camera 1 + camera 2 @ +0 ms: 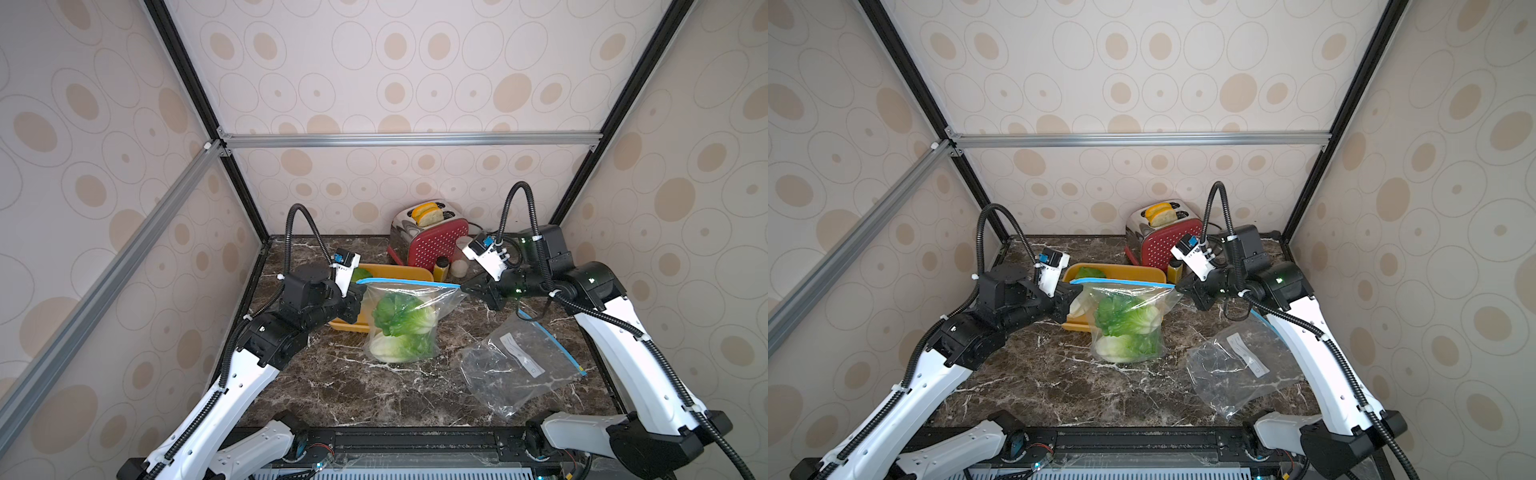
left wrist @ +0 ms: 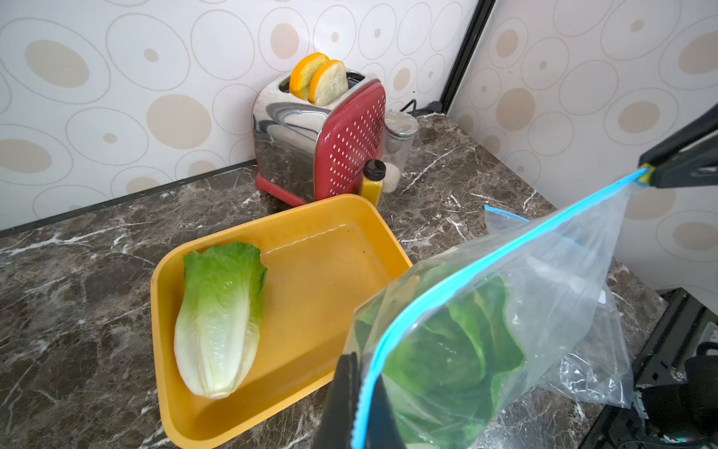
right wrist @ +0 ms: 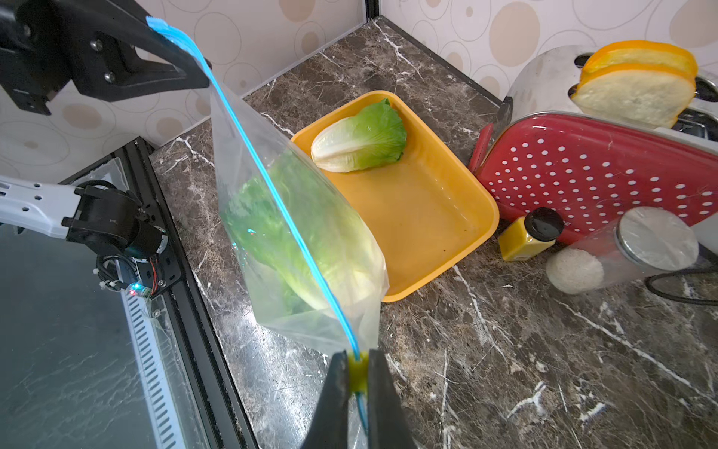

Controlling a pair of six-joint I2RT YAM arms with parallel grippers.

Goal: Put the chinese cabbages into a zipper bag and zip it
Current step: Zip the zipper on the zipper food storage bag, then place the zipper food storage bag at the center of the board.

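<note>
The left gripper [image 1: 360, 297] and right gripper [image 1: 465, 287] pinch opposite ends of the blue zip, holding the bag [image 1: 442, 305] upright mid-bench. Two cabbages [image 1: 401, 322] fill it. A third cabbage [image 1: 361, 274] lies in the tray [image 1: 399, 272] behind. A second bag [image 1: 513, 376] lies by the right edge.

zipper bag [image 1: 444, 297]: thin clear plastic film, glossy, crinkled
tray [image 2: 311, 272]: smooth plastic, faint sheen
toaster [image 2: 287, 144]: mirror-polished metal end, perforated side panel
tabletop [image 1: 353, 395]: veined stone look, polished
</note>
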